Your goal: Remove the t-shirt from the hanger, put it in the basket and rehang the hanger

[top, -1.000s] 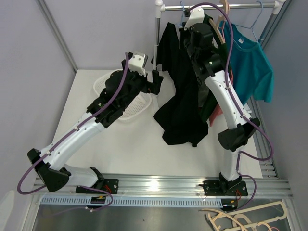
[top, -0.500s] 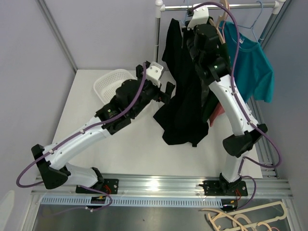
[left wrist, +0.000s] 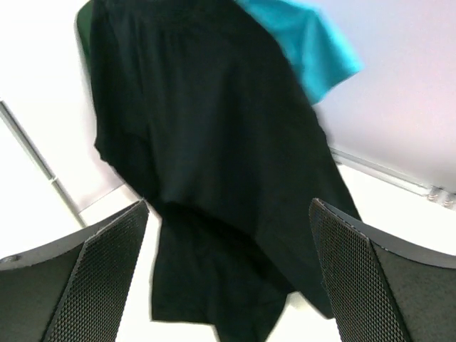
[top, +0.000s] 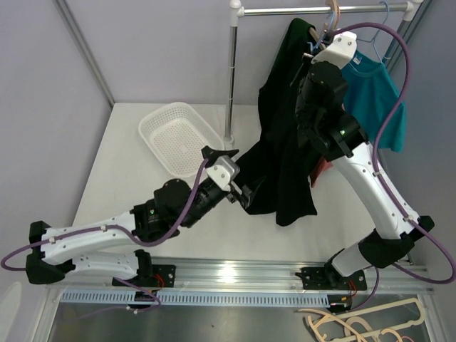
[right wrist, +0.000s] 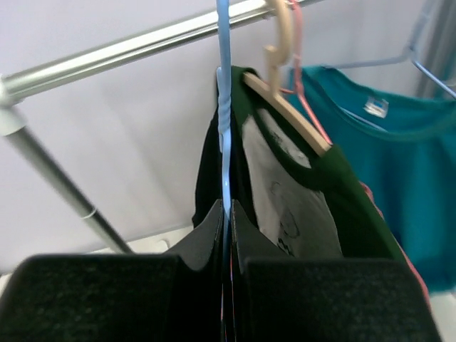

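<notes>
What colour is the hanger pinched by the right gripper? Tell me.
Light blue. The hanger shows best in the right wrist view.

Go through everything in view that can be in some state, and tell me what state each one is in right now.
black t-shirt, hanging on the blue hanger.
blue hanger, lifted off the rail, pinched by the right pincer.
right pincer, shut on the blue hanger.
left pincer, open, empty, facing the black t-shirt.
green shirt, hanging on the wooden hanger.
teal t-shirt, hanging on the rail.
basket, upright, empty.
</notes>
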Robot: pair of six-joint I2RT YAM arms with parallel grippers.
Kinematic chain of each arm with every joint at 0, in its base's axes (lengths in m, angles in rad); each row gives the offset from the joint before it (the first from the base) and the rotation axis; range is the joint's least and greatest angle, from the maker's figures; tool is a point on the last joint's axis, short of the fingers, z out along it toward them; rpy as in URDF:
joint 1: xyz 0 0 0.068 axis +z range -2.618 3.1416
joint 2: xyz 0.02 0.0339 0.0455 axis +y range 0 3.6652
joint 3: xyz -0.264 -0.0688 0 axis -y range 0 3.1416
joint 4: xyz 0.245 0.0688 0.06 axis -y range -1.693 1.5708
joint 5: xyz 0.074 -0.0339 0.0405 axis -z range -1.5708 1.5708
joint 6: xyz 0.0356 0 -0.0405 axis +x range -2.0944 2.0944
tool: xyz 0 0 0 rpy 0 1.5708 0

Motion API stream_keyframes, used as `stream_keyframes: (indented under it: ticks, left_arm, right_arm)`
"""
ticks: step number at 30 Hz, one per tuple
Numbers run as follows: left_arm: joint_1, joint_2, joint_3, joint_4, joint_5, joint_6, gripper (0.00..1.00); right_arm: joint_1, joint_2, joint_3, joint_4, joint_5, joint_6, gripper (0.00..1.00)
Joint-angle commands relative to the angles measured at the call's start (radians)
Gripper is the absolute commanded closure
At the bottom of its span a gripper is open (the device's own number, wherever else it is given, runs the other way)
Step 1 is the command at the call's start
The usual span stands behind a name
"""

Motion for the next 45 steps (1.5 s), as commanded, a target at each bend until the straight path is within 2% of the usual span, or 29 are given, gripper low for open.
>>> stream_keyframes:
  ticks: [1,2,3,4,6,9,14,23,24,25,26,28,29,33,38,40,45]
  left_arm:
    - [-0.042,-0.057,-0.106,0.219,-0.002,0.085,0.01]
    - [-0.053,-0.066,-0.131,0.264,0.02,0.109,0.01]
    - [-0.072,-0.075,-0.219,0.322,0.04,0.134,0.0]
    - [-0.079,-0.087,-0.243,0.424,0.078,0.16,0.0]
    - [-0.081,-0.086,-0.278,0.475,0.101,0.171,0.0]
    - [-0.081,-0.032,-0.269,0.488,0.071,0.215,0.01]
    - [-0.081,0.077,-0.269,0.639,-0.011,0.281,0.01]
    - [-0.072,0.219,-0.15,0.634,-0.129,0.286,0.01]
    - [-0.07,0.245,-0.137,0.614,-0.142,0.275,0.08]
    - [-0.069,0.259,-0.122,0.594,-0.173,0.272,0.22]
    - [-0.066,0.268,-0.082,0.571,-0.181,0.268,0.56]
    - [-0.066,0.298,-0.056,0.507,-0.186,0.26,0.81]
    - [-0.066,0.302,-0.019,0.49,-0.195,0.259,0.99]
    - [-0.096,0.286,-0.01,0.451,-0.204,0.278,0.99]
    - [-0.246,0.223,-0.102,0.661,-0.302,0.439,0.99]
    - [-0.294,0.221,-0.113,0.699,-0.336,0.493,0.99]
    - [-0.435,0.264,-0.188,0.946,-0.448,0.597,0.99]
  right_arm:
    - [0.033,0.018,0.066,-0.014,0.198,0.123,1.0]
    - [0.045,0.021,0.083,-0.023,0.202,0.128,1.0]
    - [0.059,0.021,0.085,-0.019,0.227,0.133,1.0]
    - [0.092,0.02,0.082,-0.01,0.239,0.123,1.0]
    - [0.117,0.021,0.082,0.006,0.265,0.111,1.0]
    - [0.157,0.02,0.086,0.003,0.276,0.117,1.0]
    - [0.227,0.006,0.083,0.016,0.291,0.12,1.0]
    - [0.281,0.007,0.062,0.053,0.298,0.099,1.0]
    - [0.286,0.003,0.062,0.055,0.298,0.099,1.0]
    - [0.287,0.0,0.059,0.056,0.296,0.099,1.0]
    - [0.289,-0.002,0.057,0.059,0.293,0.097,1.0]
    - [0.289,-0.006,0.059,0.064,0.29,0.09,1.0]
    - [0.289,-0.008,0.059,0.07,0.29,0.087,1.0]
    - [0.289,-0.006,0.03,0.156,0.307,0.022,1.0]
    - [0.21,0.02,0.025,0.211,0.282,-0.036,1.0]
    - [0.179,0.032,0.037,0.216,0.267,-0.041,1.0]
    - [0.093,0.075,0.076,0.207,0.223,-0.039,1.0]
